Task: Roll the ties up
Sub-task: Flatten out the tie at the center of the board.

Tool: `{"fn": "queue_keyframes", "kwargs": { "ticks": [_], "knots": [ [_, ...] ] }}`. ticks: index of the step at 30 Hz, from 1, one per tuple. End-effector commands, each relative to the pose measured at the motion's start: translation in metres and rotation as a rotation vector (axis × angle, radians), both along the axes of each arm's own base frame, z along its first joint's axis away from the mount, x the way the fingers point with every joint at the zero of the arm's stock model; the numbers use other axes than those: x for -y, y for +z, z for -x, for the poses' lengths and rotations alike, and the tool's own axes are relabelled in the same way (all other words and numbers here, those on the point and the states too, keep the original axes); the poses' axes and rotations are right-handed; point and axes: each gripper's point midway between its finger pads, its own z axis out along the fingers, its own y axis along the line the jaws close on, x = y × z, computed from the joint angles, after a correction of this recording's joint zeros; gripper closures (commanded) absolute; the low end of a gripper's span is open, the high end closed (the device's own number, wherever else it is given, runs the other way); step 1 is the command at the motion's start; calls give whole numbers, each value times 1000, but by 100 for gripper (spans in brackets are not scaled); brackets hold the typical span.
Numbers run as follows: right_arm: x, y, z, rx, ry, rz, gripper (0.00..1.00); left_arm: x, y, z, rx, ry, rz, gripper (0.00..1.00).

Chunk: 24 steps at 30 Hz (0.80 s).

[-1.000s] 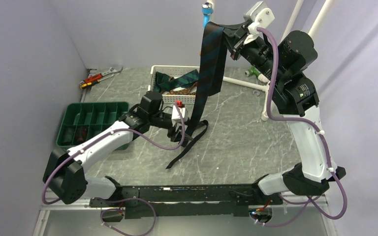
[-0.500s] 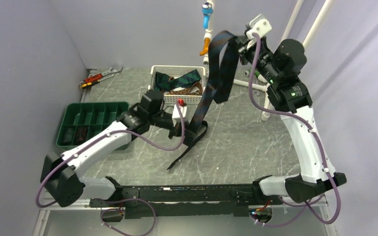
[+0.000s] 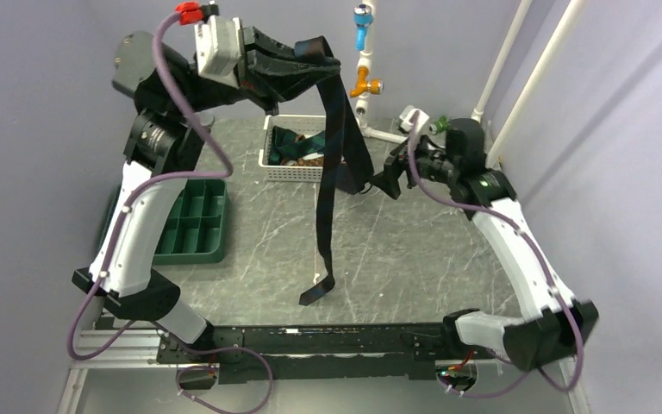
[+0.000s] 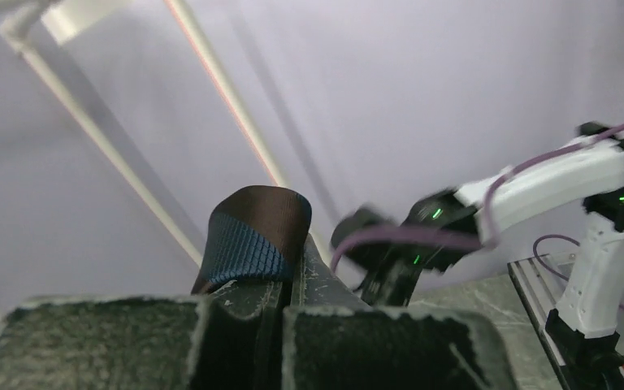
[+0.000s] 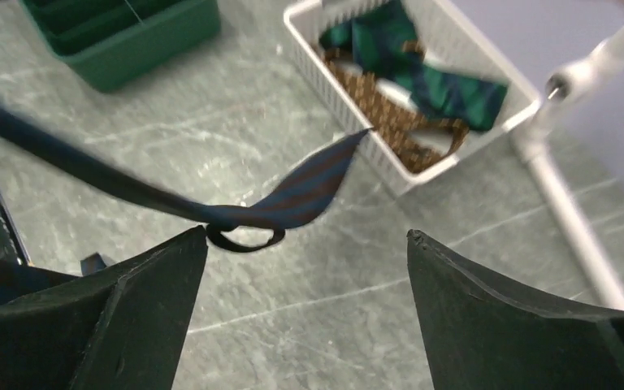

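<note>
A dark navy striped tie (image 3: 326, 216) hangs from high up down to the table, its narrow tail (image 3: 315, 291) touching the surface. My left gripper (image 3: 269, 62) is raised near the back wall, shut on the tie's upper fold (image 4: 256, 236); the left wrist view shows the jaws (image 4: 290, 272) pressed together on the fabric. My right gripper (image 3: 385, 179) hangs open beside the tie's wide pointed end (image 5: 313, 191), which lies just beyond its fingertips (image 5: 195, 244), nothing between them. More ties (image 3: 303, 142), green plaid and brown patterned (image 5: 406, 81), lie in a white basket (image 3: 293, 172).
A green compartment tray (image 3: 198, 233) sits on the table's left side, under the left arm. A white pipe stand with blue and orange fittings (image 3: 364, 65) rises behind the basket; its base pipe (image 5: 565, 203) runs along the table near the right gripper.
The left gripper swung high up to the back left and closed on the tie's upper part. The right gripper let go, opened and dropped to mid height.
</note>
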Motion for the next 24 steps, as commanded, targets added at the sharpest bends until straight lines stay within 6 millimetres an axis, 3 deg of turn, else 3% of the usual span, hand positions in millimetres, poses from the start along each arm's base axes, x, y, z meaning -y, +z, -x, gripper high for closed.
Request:
{"fn": "queue_keyframes", "kwargs": {
  "ticks": [1, 8, 12, 17, 20, 24],
  "knots": [
    [-5, 99, 50, 164, 85, -166, 1, 7, -18, -28, -177, -5, 9, 100],
    [-57, 146, 81, 204, 262, -264, 0, 5, -32, -32, -198, 42, -39, 100],
    [-81, 173, 74, 213, 293, -352, 0, 6, -45, -27, -208, 19, -69, 100],
    [-84, 194, 60, 342, 291, -334, 0, 4, -47, -13, -202, -38, -86, 100],
    [-85, 205, 78, 386, 380, -327, 0, 5, -50, -4, -184, -86, -113, 100],
    [-80, 198, 96, 372, 423, -300, 0, 3, -57, -9, -181, -44, -128, 100]
  ]
}}
